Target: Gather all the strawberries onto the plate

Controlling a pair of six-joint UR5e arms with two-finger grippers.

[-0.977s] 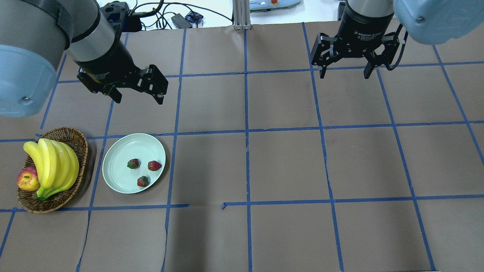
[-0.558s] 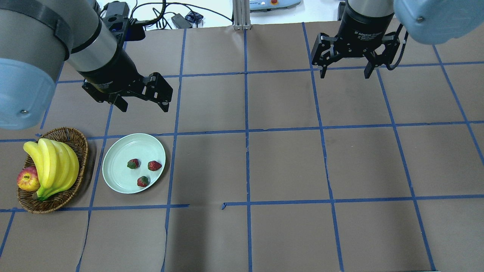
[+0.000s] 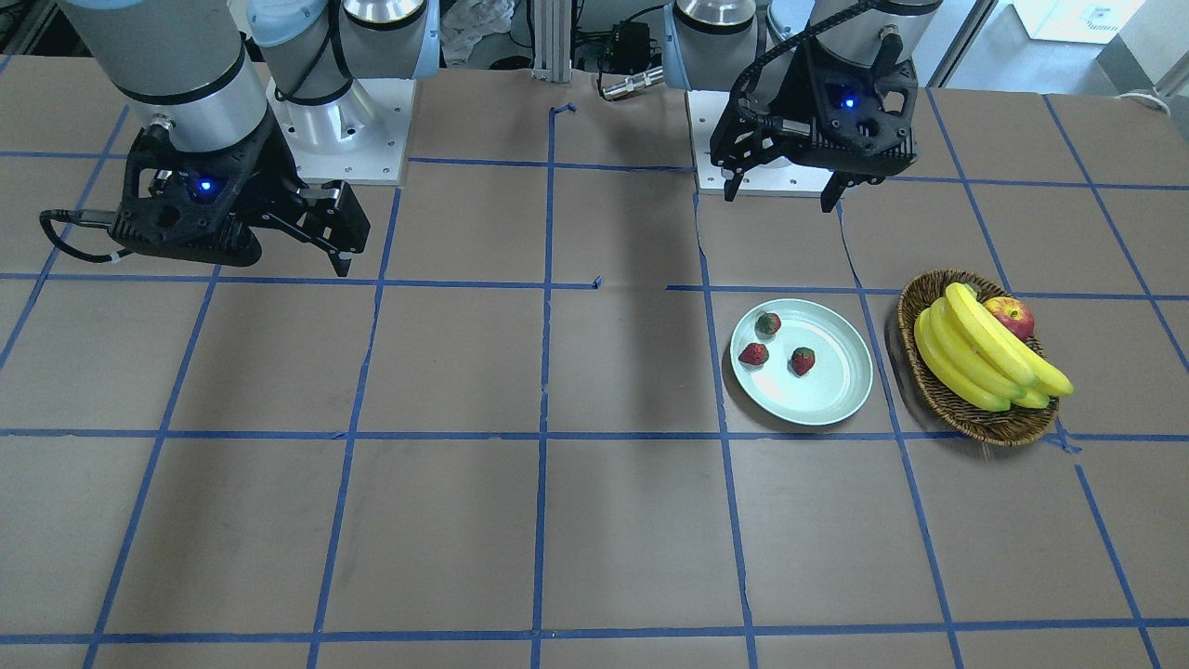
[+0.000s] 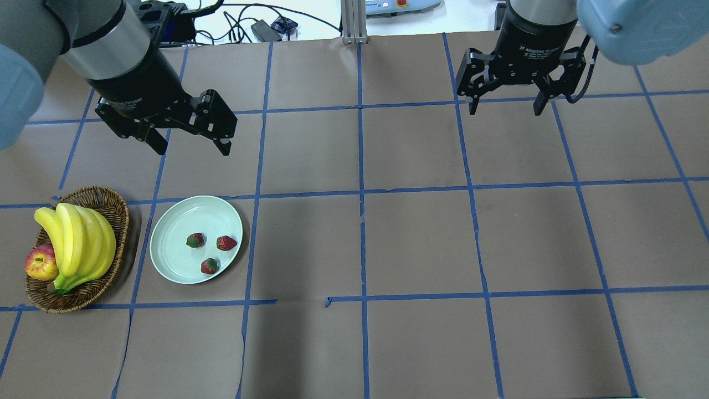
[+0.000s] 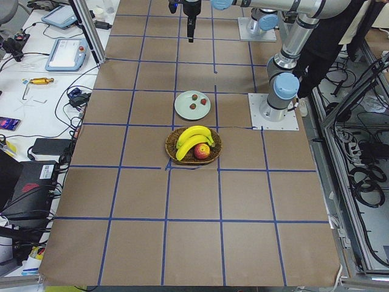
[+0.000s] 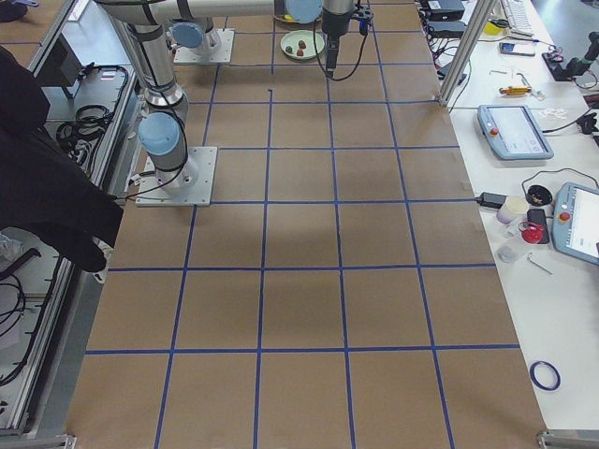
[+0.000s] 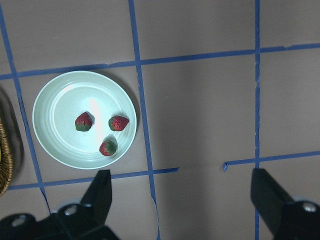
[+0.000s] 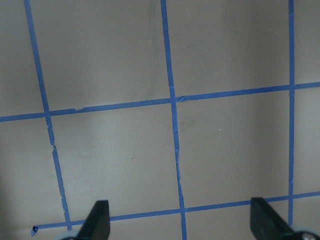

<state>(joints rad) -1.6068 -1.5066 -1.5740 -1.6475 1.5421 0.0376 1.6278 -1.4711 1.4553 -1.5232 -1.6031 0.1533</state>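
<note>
Three strawberries (image 4: 194,240) (image 4: 226,243) (image 4: 209,266) lie inside the pale mint plate (image 4: 171,216) at the left of the overhead view. From the left wrist camera they show as a cluster (image 7: 83,121) on the plate (image 7: 65,100). My left gripper (image 4: 192,147) hangs open and empty above the table, beyond the plate's far edge. Its fingers (image 7: 102,190) frame bare paper. Far off at the back right, my right gripper (image 4: 504,111) is open too, with nothing between its fingertips (image 8: 97,217).
A wicker basket (image 4: 105,197) with bananas (image 4: 77,244) and a red apple (image 4: 40,262) stands just left of the plate. Blue tape lines grid the brown paper on the table. Cables and devices lie past the far edge.
My left gripper has shifted only slightly, still open. The right gripper, plate and strawberries have not moved.
</note>
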